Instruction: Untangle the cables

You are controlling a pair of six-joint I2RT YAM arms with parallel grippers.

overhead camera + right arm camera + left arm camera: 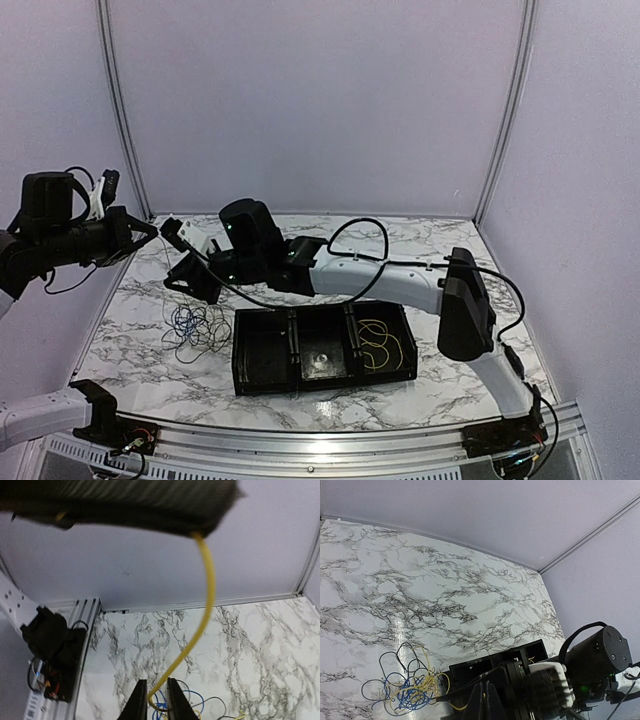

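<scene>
A tangle of yellow, blue and dark cables (195, 325) lies on the marble table left of the tray; it also shows in the left wrist view (405, 690). My right gripper (178, 283) hangs just above the tangle, its fingers (137, 702) closing on a yellow cable (200, 625). That cable rises to my left gripper (152, 232), seen blurred at the top of the right wrist view. The left gripper (490, 700) is raised at the left, and a bit of yellow shows between its closed fingers. More yellow cables (380, 345) lie in the tray's right compartment.
A black tray (262, 380) with three compartments stands at the middle front; it also shows in the left wrist view (495, 660). The right arm (400, 280) stretches across the table above the tray. Purple walls close in the back and sides.
</scene>
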